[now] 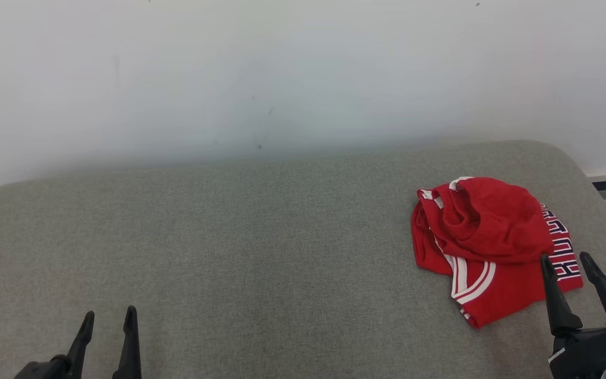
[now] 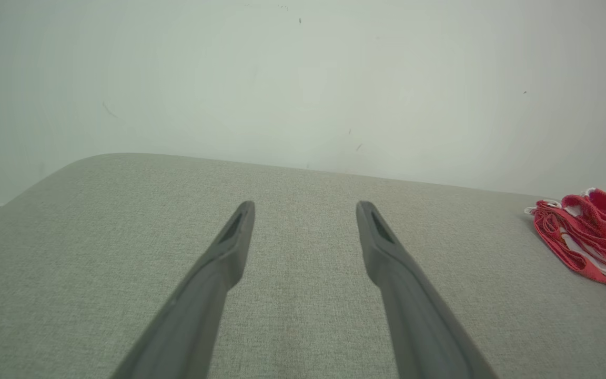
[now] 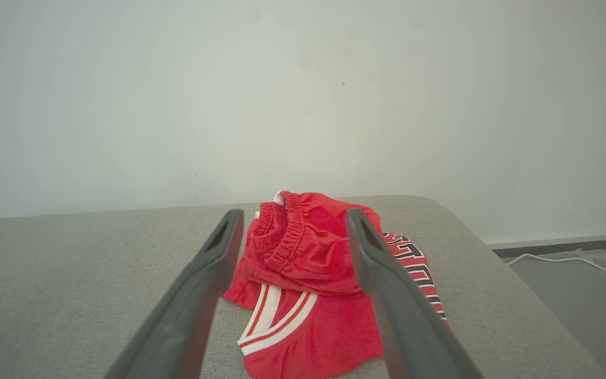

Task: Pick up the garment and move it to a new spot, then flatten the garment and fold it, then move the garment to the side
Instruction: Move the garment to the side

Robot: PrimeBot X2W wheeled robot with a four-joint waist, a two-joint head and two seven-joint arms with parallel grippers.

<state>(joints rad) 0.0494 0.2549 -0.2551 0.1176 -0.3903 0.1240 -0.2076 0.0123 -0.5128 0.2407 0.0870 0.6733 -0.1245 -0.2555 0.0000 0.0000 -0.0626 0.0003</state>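
A crumpled red garment (image 1: pixel 484 239) with white stripes and dark lettering lies bunched on the right part of the grey cushion (image 1: pixel 261 252). My right gripper (image 1: pixel 567 258) is open, its fingertips at the garment's near right edge, nothing held. In the right wrist view the garment (image 3: pixel 303 263) lies ahead between the spread fingers (image 3: pixel 213 263) of the right gripper (image 3: pixel 291 217). My left gripper (image 1: pixel 109 315) is open at the lower left, far from the cloth. In the left wrist view the left gripper (image 2: pixel 305 206) points over bare cushion, with the garment (image 2: pixel 592 234) at the far right edge.
A pale wall (image 1: pixel 282 73) rises right behind the cushion. The cushion's rounded right edge drops to a grey floor (image 3: pixel 587 295) with a white cable (image 3: pixel 561 259) and a dark baseboard. Bare cushion spreads left of the garment.
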